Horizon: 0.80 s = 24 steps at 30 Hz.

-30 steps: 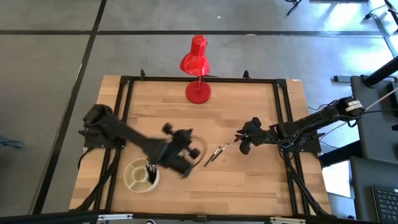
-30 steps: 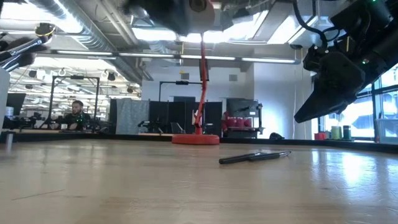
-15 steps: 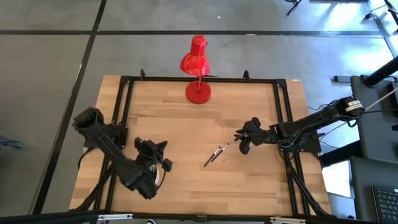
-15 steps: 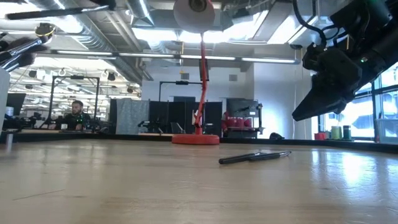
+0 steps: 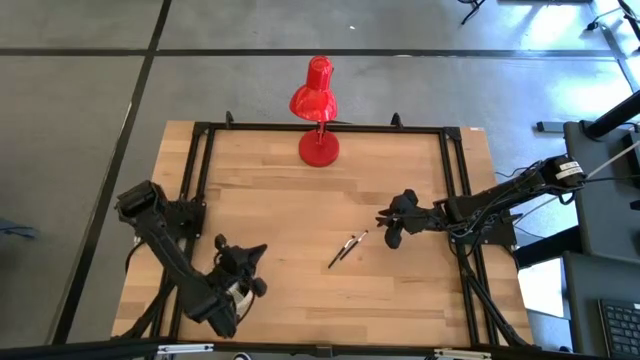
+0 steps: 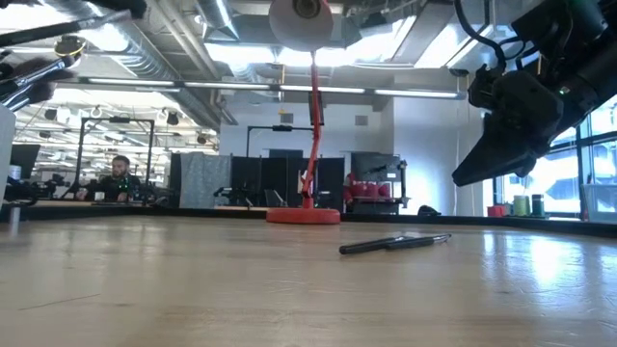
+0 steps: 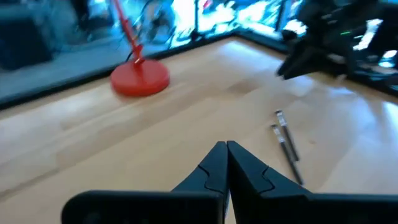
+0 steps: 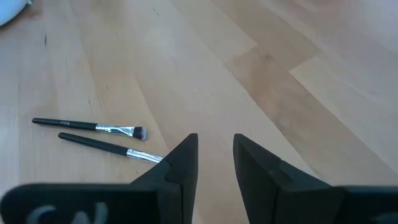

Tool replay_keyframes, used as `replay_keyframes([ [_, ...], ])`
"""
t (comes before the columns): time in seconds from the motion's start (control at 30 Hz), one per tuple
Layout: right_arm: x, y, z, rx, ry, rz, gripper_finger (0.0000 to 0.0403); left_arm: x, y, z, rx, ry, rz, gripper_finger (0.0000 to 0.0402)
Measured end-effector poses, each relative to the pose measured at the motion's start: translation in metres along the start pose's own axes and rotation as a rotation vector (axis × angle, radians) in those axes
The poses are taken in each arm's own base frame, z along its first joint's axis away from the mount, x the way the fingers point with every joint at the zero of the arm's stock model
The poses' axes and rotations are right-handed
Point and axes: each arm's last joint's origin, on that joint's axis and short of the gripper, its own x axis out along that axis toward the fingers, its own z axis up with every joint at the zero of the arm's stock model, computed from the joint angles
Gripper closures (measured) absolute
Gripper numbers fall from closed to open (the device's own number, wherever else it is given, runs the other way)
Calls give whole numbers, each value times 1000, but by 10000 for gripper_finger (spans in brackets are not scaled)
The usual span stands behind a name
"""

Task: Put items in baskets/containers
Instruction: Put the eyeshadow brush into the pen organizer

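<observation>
Two thin dark makeup brushes with silver ferrules (image 5: 347,248) lie side by side flat on the table's middle; they also show in the low view (image 6: 395,243), the left wrist view (image 7: 286,146) and the right wrist view (image 8: 93,137). My right gripper (image 5: 386,230) (image 8: 216,155) hovers open just right of them, above the wood. My left gripper (image 5: 255,256) (image 7: 227,147) is shut and holds nothing, near the near-left corner over the cream dish (image 5: 240,291). Only a sliver of the dish shows under the arm.
The red desk lamp (image 5: 318,110) stands with its round base (image 7: 140,78) at the middle of the far edge. A black frame rail (image 5: 200,180) runs around the tabletop. Bare wood lies between the brushes and the dish.
My left arm has swung back from the table's middle toward the near-left corner. It now covers the dish, which was open to view a second ago. My right arm and the two brushes have kept still.
</observation>
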Motion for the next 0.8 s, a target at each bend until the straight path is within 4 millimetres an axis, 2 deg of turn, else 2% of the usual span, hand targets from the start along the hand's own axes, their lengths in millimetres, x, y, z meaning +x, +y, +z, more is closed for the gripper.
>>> replay_keyframes([
  [0.23, 0, 1, 0, 3, 10, 18, 301, -15, -8, -28, 122, -138, -123, 398],
  [0.5, 0, 1, 0, 48, 21, 39, 301, -29, -10, -56, 231, -186, -189, 398],
  [0.8, 0, 4, 3, 76, -8, 72, 301, -42, -7, -65, 277, -189, -231, 398],
])
